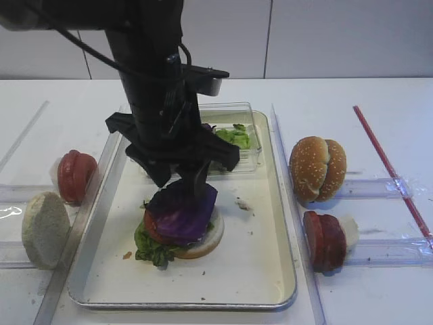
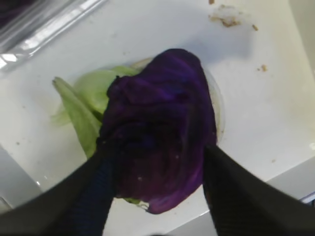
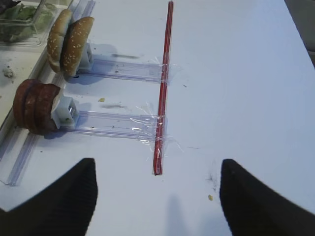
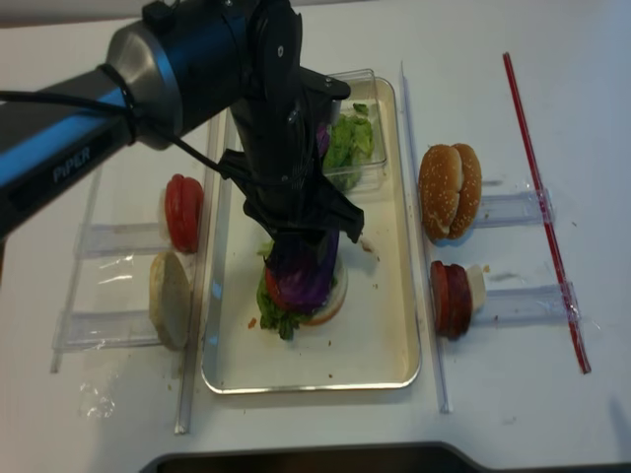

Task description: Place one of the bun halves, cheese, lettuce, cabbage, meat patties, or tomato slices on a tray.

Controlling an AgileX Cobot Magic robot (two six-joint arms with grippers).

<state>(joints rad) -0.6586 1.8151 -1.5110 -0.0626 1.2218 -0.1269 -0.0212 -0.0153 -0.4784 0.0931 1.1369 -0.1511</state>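
Note:
The purple cabbage (image 1: 184,211) (image 2: 162,123) lies on top of a stack on the tray (image 1: 250,264). Under it are a tomato slice (image 1: 154,227), lettuce (image 1: 152,249) and a bun half (image 1: 211,240). My left gripper (image 1: 181,186) (image 2: 157,150) hangs right over the stack, open, with its fingers either side of the leaf. More bun halves (image 1: 318,169) and meat patties (image 1: 325,240) stand in racks on the right. Tomato slices (image 1: 76,176) and another bun half (image 1: 44,229) stand on the left. Cheese is out of view. My right gripper (image 3: 157,167) is open over bare table.
A clear plastic box (image 1: 237,139) holding green leaves sits at the tray's far end, just behind the left arm. Clear plastic rails (image 1: 379,186) run along both sides of the tray. A red strip (image 1: 389,169) is taped to the table at the far right.

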